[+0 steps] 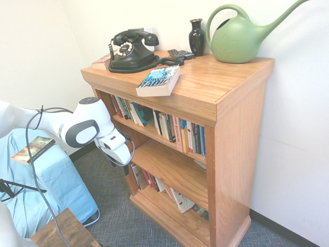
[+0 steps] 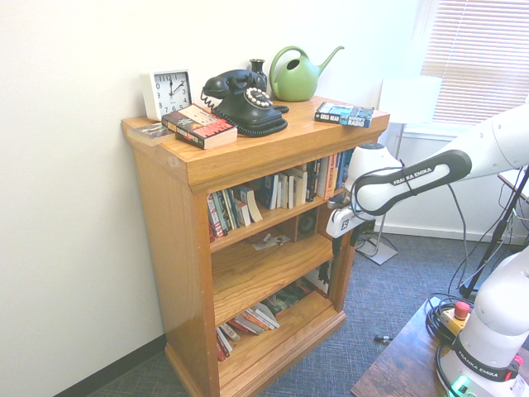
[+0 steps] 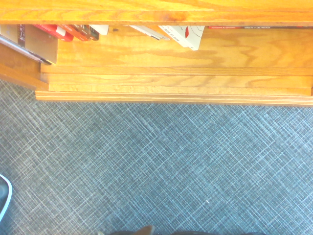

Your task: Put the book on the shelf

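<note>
Book (image 1: 159, 81) already lies flat on the shelf (image 1: 216, 90) top, so the open, empty gripper (image 1: 125, 167) below that top should retreat without brushing the shelf's front edge.

Opposite exterior views sharing the shelf (image 1: 205, 92); wrist view straight down, close.

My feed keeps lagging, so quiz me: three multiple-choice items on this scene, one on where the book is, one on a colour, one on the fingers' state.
1. Where does the book lie?
A. On the shelf's top
B. On the carpet
C. On the bottom plank

2. What colour is the watering can?
A. Red
B. Green
C. White

3. What do the gripper's fingers hold?
A. The book
B. The telephone
C. Nothing

Answers:
1 A, it lies flat near the top's front edge.
2 B, green in both exterior views.
3 C, the gripper hangs beside the shelf's front with the book lying apart on top.
</note>
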{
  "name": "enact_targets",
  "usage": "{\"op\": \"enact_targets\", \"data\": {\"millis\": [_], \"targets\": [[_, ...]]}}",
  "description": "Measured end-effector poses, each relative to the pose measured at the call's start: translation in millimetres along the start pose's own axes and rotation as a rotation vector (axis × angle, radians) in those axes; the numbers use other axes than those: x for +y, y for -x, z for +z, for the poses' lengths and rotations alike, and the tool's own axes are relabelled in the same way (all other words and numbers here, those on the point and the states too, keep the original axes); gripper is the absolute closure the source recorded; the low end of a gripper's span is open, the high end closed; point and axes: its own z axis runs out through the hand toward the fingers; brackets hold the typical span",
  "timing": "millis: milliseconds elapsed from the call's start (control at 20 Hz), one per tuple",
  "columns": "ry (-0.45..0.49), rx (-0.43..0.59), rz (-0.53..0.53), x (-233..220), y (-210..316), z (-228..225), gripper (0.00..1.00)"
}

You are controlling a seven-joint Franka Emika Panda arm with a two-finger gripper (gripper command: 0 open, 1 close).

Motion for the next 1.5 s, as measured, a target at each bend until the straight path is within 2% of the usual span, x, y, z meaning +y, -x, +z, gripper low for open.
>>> {"op": "enact_targets", "data": {"millis": [250,400,700,1000,1250,1500], "targets": [[0.026,0.03,0.012,6.4,-9.1,-0.6,0.0],[0.047,0.092,0.039,23.0,-22.4,-12.3,0.0],[0.115,0.315,0.076,74.9,-22.2,-84.9,0.0],[0.238,0.616,0.053,115.6,-22.9,-155.7,0.0],[0.34,0.826,-0.013,113.1,-45.8,-217.7,0.0],[0.408,0.974,-0.154,79.8,-59.3,-242.3,0.0]]}}
